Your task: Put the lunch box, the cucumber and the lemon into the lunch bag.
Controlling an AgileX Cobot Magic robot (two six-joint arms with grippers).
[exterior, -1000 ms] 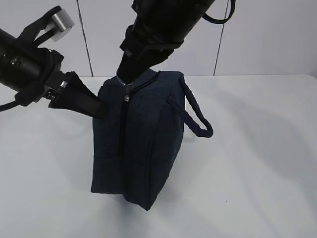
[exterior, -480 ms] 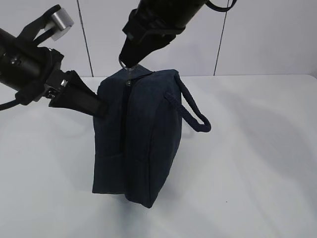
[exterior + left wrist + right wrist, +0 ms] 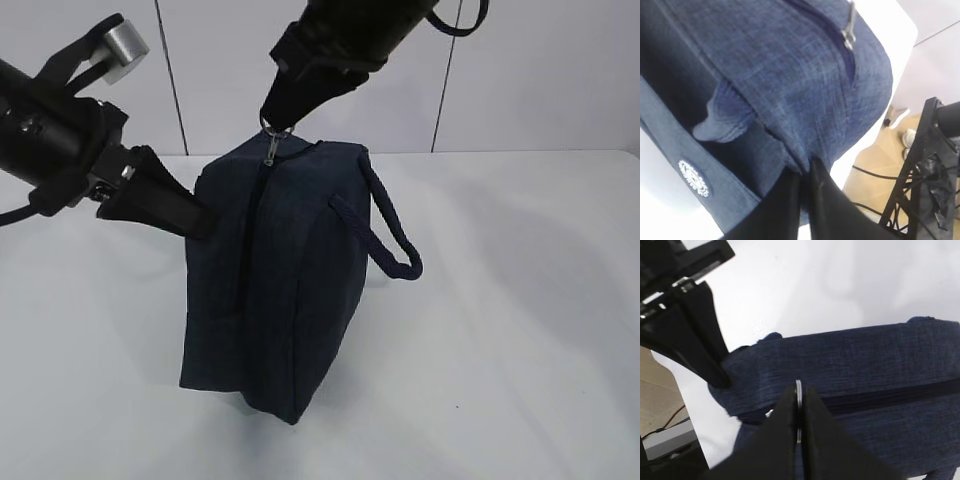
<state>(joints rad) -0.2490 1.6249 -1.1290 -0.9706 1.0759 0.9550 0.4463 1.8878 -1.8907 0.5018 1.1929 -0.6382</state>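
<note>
Exterior view — right gripper [image 3: 273,122] pinches the silver ring pull [image 3: 274,131] atop the lunch bag [image 3: 275,280] | left gripper [image 3: 200,220] clamps the bag's end fabric | bag stands on the white table [image 3: 520,300] — zipper [image 3: 252,230] partly closed.

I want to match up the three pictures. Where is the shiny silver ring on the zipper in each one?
Exterior view: the silver ring is at the top middle, above the lunch bag, under the right pincer.
Left wrist view: only the metal zipper tab shows, top right; the ring itself is out of the picture.
Right wrist view: the ring sits low in the middle, pinched edge-on.
Shared landmark: the bag's dark zipper line.
</note>
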